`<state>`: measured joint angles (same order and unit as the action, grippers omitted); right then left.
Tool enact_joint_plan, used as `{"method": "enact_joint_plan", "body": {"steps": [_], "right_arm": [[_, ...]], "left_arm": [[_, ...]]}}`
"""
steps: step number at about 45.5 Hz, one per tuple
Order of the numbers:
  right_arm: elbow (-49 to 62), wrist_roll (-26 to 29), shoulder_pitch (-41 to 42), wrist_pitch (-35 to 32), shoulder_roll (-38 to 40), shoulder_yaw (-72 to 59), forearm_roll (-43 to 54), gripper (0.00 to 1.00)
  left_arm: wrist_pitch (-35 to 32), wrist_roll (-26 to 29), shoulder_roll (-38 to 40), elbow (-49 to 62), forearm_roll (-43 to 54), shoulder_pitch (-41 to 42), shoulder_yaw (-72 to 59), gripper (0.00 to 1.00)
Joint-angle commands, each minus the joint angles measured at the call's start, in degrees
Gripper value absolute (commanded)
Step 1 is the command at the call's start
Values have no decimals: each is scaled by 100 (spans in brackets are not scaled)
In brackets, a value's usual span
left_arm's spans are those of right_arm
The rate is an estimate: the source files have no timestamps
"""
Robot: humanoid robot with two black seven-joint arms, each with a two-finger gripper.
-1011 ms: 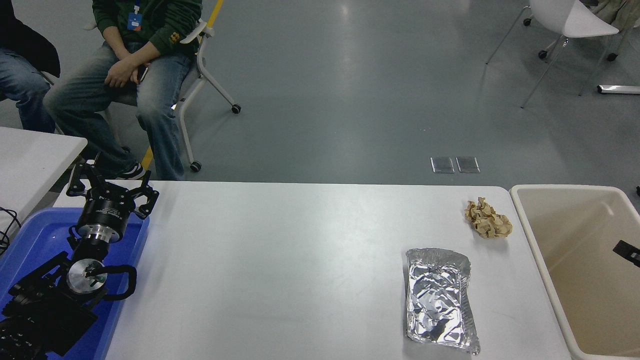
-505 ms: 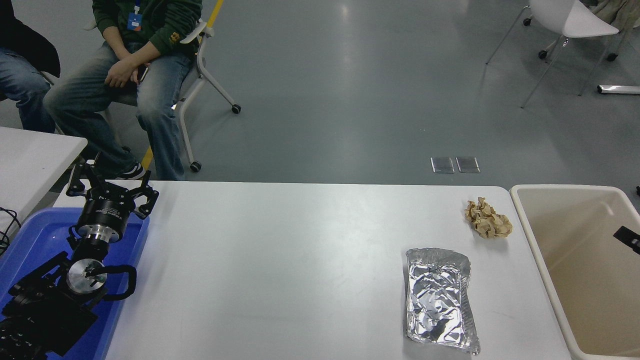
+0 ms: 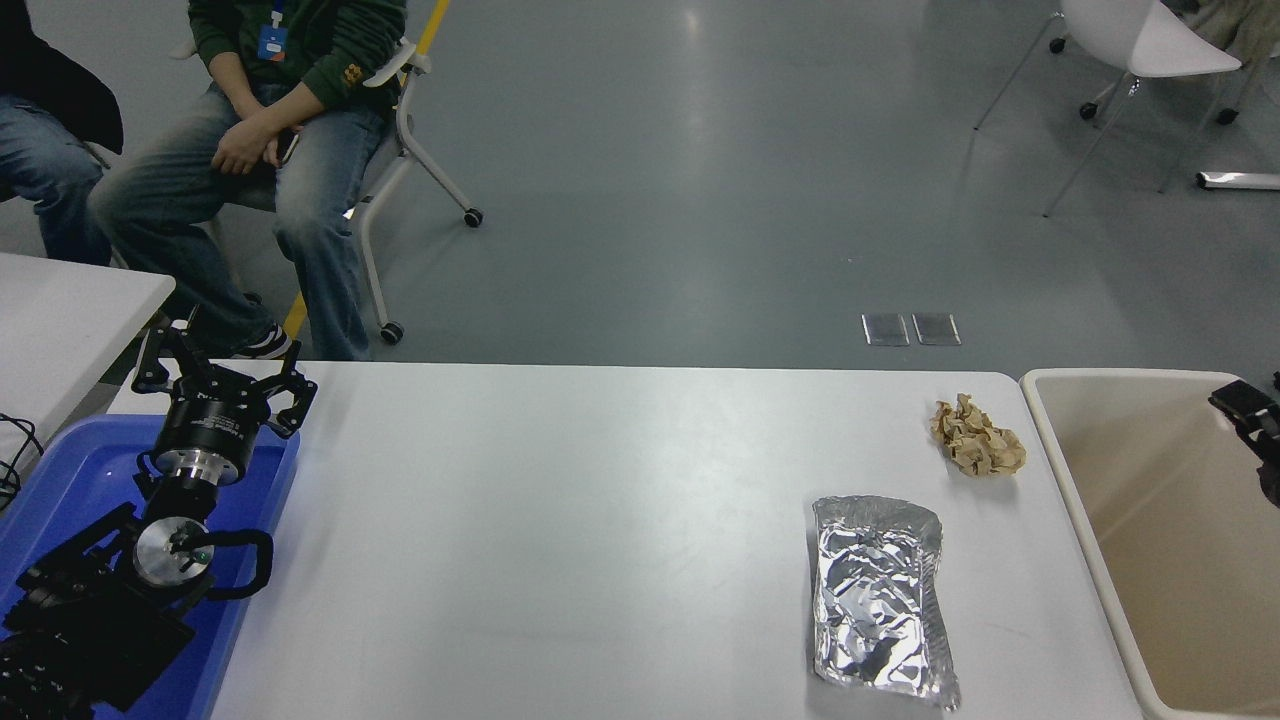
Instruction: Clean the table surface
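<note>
Spread wide, the jaws of our left gripper [image 3: 222, 372] sit parked over the blue tray [image 3: 60, 480] at the lower left; of our right gripper [image 3: 1248, 408], only a dark tip shows at the right edge above the beige bin [image 3: 1075, 480], and we cannot tell how its jaws stand. That tip has risen and come further into view over the past second, from a lower spot over the bin's inside to a place near its far rim. Everything else lies as it did. The table surface [image 3: 600, 520] fills the middle of the view and carries two pieces of litter on its right side: a crumpled brown paper ball [image 3: 978, 436] near the far right corner, just beside the bin, and a flattened foil sheet [image 3: 880, 600] nearer to us. We judge the right arm to be swinging out toward the paper ball, so the clearing has barely begun. Two people [image 3: 250, 120] sit beyond the far left corner.
</note>
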<state>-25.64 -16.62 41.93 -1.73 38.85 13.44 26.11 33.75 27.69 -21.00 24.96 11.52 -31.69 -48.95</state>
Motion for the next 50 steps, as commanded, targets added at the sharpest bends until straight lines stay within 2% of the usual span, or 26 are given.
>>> {"method": "enact_joint_plan", "body": {"steps": [1,10,17,26,50], "right_arm": [[-1689,-25,-440,-178,448,1758,-220,98],[-1716,-26,-501,-758,-35,2119,-1503,99],[-2251,-43,-659,-899,-185,2172,-1960,99],[-3034,-52,-932,-943,-203,2172,-1996,99],[-2507,-1001,-1213,-926,-528,2242,-1899,99]], "left_arm": [[0,0,0,0,-1,5,0,100],[0,0,0,0,-1,5,0,100],[0,0,0,0,-1,5,0,100],[0,0,0,0,-1,5,0,100],[0,0,0,0,-1,5,0,100]]}}
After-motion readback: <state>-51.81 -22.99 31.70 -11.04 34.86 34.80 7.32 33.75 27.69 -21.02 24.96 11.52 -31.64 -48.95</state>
